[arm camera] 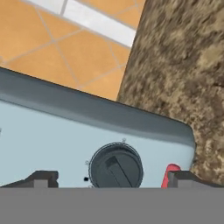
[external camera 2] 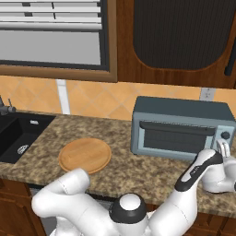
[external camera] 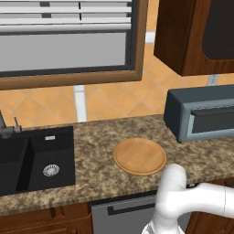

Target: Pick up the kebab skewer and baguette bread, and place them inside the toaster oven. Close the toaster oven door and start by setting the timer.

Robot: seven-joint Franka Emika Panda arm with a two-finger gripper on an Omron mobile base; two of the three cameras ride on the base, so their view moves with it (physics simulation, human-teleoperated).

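On the granite counter (external camera 2: 152, 173), the toaster oven (external camera 2: 182, 129) stands with its door (external camera 2: 177, 137) closed. Before its timer dial (arm camera: 116, 166), the gripper (arm camera: 111, 178) hovers, fingers spread wide; no legible writing appears.

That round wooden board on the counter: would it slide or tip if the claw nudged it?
The wooden board lies flat on the counter, so tipping seems unlikely. It looks thin and rigid, so it would probably slide as one piece. Its low rim may be hard to grip.
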